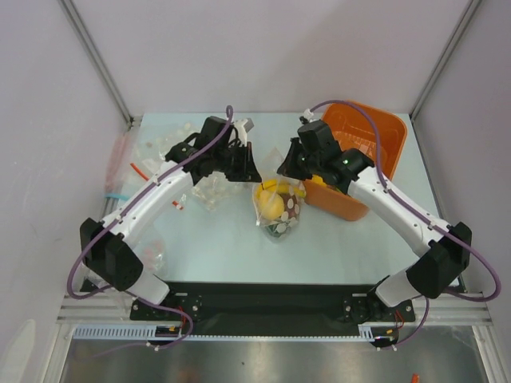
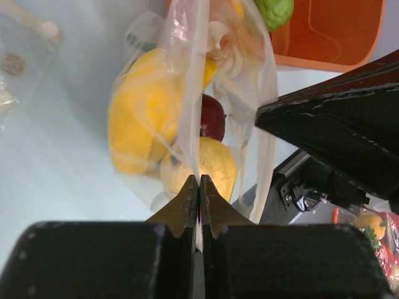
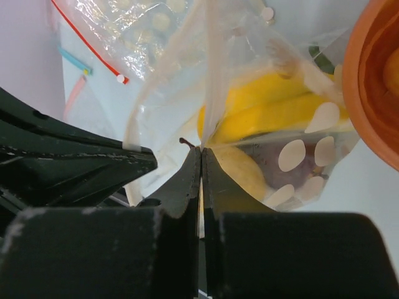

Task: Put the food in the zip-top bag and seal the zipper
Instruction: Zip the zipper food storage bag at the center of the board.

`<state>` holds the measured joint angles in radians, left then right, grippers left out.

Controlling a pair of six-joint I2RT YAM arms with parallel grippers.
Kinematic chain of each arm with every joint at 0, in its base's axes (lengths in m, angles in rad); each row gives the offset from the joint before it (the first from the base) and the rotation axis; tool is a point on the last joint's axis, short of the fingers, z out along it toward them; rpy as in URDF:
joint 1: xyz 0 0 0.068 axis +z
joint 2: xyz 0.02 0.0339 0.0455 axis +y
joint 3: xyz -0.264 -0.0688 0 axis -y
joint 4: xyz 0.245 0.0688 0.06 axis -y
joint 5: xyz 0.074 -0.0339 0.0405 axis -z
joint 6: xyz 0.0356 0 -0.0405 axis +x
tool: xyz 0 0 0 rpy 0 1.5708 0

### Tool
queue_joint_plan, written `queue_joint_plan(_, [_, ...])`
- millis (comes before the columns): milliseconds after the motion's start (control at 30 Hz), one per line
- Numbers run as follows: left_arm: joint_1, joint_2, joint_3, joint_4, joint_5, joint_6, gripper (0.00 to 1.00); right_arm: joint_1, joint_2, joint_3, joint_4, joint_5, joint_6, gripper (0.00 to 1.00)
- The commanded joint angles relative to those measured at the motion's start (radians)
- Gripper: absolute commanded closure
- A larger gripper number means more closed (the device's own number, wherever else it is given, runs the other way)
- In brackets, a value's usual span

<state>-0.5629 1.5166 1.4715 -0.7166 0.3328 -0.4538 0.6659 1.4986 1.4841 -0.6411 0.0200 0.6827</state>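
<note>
The dotted zip-top bag [image 1: 277, 209] hangs between my two grippers at mid-table. It holds a yellow banana [image 3: 280, 106], a yellow pear and a dark red apple [image 2: 212, 117]. My left gripper [image 2: 199, 180] is shut on the bag's mouth edge. My right gripper [image 3: 201, 151] is shut on the mouth edge from the other side. In the top view the left gripper [image 1: 247, 171] and right gripper [image 1: 289, 169] flank the bag's top. A green fruit [image 2: 274, 11] lies in the orange basket [image 1: 363, 155]. The zipper strip cannot be made out.
Plain clear bags with red and blue strips [image 1: 132, 171] lie at the far left, also in the right wrist view [image 3: 124, 37]. The orange basket stands at the back right, close to the right arm. Frame posts stand at the back corners.
</note>
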Motion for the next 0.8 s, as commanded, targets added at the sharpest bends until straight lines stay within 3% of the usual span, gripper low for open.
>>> queue_joint_plan(0, [-0.028, 0.027, 0.085, 0.046, 0.089, 0.041, 0.94, -0.002, -0.032, -0.042, 0.133, 0.015, 0.083, 1.00])
queue_joint_plan(100, [-0.029, 0.018, 0.075, 0.045, 0.097, 0.046, 0.80, -0.028, -0.050, -0.083, 0.147, 0.005, 0.107, 1.00])
queue_joint_plan(200, [-0.029, -0.033, 0.030, 0.094, 0.109, 0.060, 0.55, -0.069, -0.087, -0.146, 0.190, -0.009, 0.136, 1.00])
queue_joint_plan(233, [-0.029, -0.048, 0.018, 0.101, 0.117, 0.064, 0.41, -0.083, -0.096, -0.177, 0.204, -0.009, 0.144, 1.00])
queue_joint_plan(333, [-0.029, -0.093, -0.029, 0.118, 0.152, 0.069, 0.14, -0.118, -0.115, -0.203, 0.231, -0.041, 0.163, 1.00])
queue_joint_plan(400, [-0.029, -0.143, -0.087, 0.150, 0.167, 0.060, 0.03, -0.135, -0.115, -0.216, 0.233, -0.052, 0.172, 1.00])
queue_joint_plan(600, [-0.067, -0.306, -0.287, 0.249, 0.118, 0.049, 0.00, -0.163, -0.118, -0.234, 0.247, -0.069, 0.202, 1.00])
queue_joint_plan(767, [-0.176, -0.469, -0.433, 0.357, -0.059, 0.056, 0.00, -0.170, -0.113, -0.240, 0.256, -0.081, 0.215, 1.00])
